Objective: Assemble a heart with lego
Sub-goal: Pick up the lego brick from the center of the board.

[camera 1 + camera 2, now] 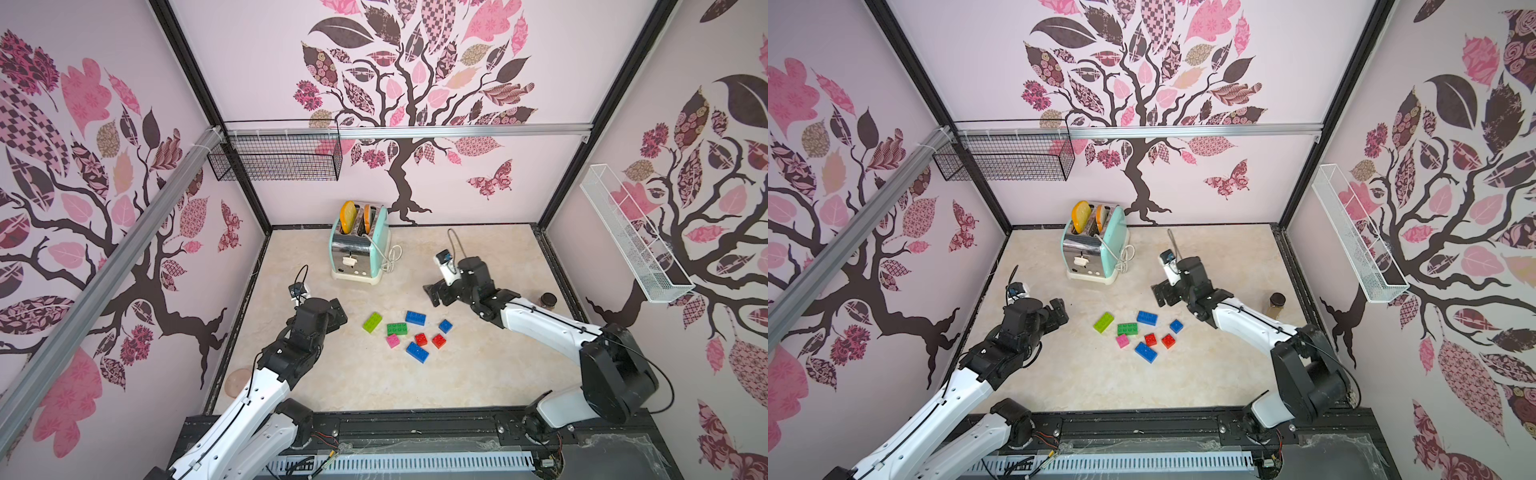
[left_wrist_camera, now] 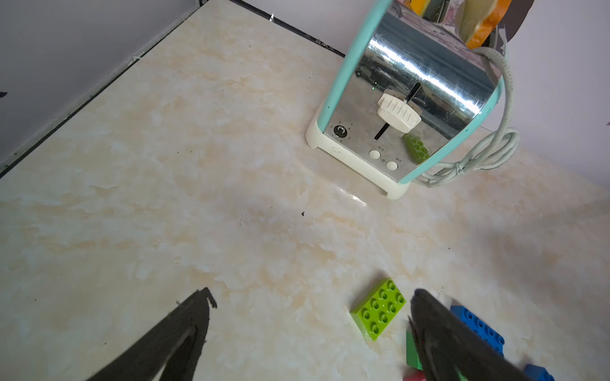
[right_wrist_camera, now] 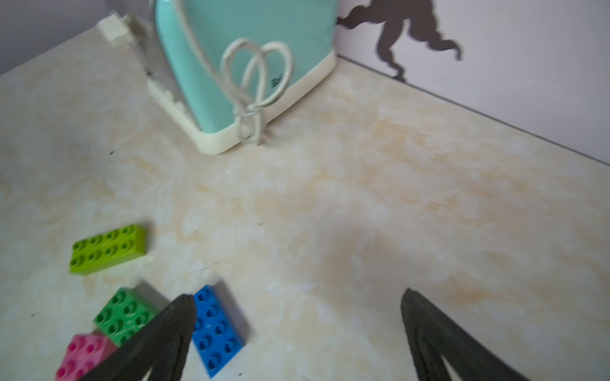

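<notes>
1. Left claw (image 2: 312,293) is wide open and empty, and hovers over the counter (image 1: 374,382) just beside the lime brick (image 1: 372,322).
2. Right claw (image 3: 298,295) is wide open and empty, above bare counter between the toaster (image 1: 359,249) and the bricks.
3. The lego lies loose mid-counter, studs up. Lime brick, dark green brick (image 1: 397,329) and long blue brick (image 1: 415,318) are on the toaster side.
4. Nearer the robot are the pink brick (image 1: 392,341), just beside the dark green one, two red bricks (image 1: 421,339) (image 1: 439,340), the small blue brick (image 1: 445,326) and a second long blue brick (image 1: 417,352).
5. No bricks are stacked; the heart is not yet built.
6. A dark-lidded jar (image 1: 548,300) stands near the right arm.
</notes>
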`<action>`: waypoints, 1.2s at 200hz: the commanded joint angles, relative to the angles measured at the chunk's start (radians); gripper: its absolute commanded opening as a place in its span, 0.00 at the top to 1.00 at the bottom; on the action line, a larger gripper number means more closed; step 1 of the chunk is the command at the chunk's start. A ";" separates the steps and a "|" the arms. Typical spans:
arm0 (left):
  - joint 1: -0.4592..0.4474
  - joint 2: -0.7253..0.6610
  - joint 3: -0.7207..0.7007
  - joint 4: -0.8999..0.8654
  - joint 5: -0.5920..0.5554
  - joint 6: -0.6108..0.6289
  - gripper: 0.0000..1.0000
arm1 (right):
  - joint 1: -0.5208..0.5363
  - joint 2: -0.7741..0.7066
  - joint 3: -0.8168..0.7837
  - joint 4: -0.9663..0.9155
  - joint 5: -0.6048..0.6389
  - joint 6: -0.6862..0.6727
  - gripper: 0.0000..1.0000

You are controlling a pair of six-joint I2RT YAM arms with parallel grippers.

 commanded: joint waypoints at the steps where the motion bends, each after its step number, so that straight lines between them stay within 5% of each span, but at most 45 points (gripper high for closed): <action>1: -0.003 -0.020 0.007 -0.063 0.008 -0.032 0.03 | 0.107 0.052 0.049 -0.190 -0.035 -0.070 0.02; 31: -0.001 -0.001 0.049 -0.104 0.016 -0.047 0.03 | 0.218 0.130 0.104 -0.250 -0.056 -0.137 0.14; 105: 0.067 0.023 0.117 -0.153 0.112 -0.078 0.03 | 0.276 0.193 0.175 -0.323 -0.104 -0.220 0.37; 144: 0.193 0.053 0.101 -0.099 0.314 -0.045 0.03 | 0.295 0.216 0.207 -0.372 -0.050 -0.142 0.38; 240: 0.211 0.128 0.102 -0.048 0.396 -0.017 0.03 | 0.310 0.189 0.182 -0.429 -0.058 -0.101 0.48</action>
